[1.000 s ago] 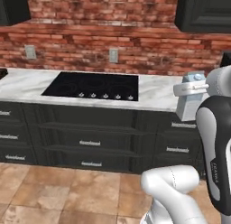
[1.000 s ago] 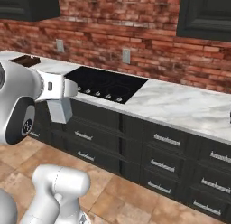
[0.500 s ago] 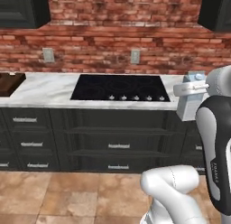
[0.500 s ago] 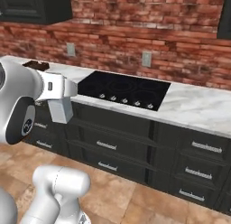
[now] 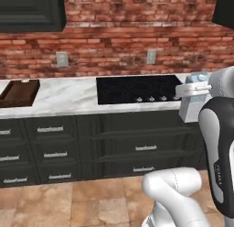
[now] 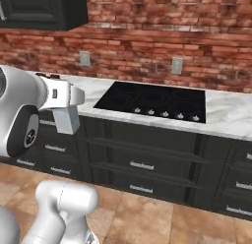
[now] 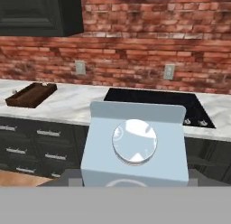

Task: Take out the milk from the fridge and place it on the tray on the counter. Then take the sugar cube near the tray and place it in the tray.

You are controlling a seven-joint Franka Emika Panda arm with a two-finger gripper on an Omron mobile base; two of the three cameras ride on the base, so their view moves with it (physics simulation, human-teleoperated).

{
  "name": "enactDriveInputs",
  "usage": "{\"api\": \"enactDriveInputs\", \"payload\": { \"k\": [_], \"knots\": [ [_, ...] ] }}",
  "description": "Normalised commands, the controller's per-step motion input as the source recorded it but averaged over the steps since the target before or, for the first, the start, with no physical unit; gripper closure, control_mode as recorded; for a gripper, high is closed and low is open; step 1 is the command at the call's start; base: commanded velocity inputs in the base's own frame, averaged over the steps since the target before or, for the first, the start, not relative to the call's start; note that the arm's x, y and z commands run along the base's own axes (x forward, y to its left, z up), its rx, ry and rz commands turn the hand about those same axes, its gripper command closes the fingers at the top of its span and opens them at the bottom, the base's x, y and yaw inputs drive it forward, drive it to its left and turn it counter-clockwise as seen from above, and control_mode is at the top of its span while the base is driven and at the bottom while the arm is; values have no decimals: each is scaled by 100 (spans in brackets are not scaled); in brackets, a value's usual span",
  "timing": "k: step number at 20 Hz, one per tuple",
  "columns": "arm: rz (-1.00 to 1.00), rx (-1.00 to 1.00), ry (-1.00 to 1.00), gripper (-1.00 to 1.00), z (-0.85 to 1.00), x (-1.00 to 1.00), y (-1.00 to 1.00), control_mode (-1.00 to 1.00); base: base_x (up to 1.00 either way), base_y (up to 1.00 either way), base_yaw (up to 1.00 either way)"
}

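Observation:
My gripper (image 5: 192, 89) is shut on the milk (image 5: 194, 103), a pale blue-grey carton held in the air in front of the dark cabinets. From the other side, the gripper (image 6: 63, 97) and the milk (image 6: 67, 119) hang at the left. The hand view looks down on the milk (image 7: 135, 146) and its round cap, and the carton hides the fingertips. The dark brown tray (image 5: 18, 93) lies far left on the marble counter (image 5: 68, 100). A tiny pale speck, perhaps the sugar cube (image 7: 14, 91), sits beside the tray (image 7: 31, 95). The fridge is out of view.
A black cooktop (image 5: 139, 89) is set into the counter between the tray and the milk. Dark drawers with silver handles (image 6: 142, 165) run below. A red brick wall with outlets (image 7: 169, 71) backs the counter, and a dark upper cabinet (image 5: 29, 11) hangs above the tray.
The whole scene has slid to the right in both base views, so the base has driven left along the counter. The tray has come into view. The milk stays in the gripper.

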Motion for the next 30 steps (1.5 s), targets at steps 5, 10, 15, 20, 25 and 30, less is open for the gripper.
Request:
{"api": "enactDriveInputs", "payload": {
  "k": [5, 10, 15, 20, 25, 30],
  "knots": [
    [0, 0, 0, 100, 0, 0, 0, 100, 24, 78, -43],
    [0, 0, 0, 100, 0, 0, 0, 100, 22, 100, -40],
    [0, 0, 0, 100, 0, 0, 0, 100, 45, 100, -3],
    [0, 0, 0, 100, 0, 0, 0, 100, 45, 100, 35],
    [0, 0, 0, 100, 0, 0, 0, 100, 13, 91, 32],
    [0, 0, 0, 100, 0, 0, 0, 100, 56, 7, -3]
  ]
}}
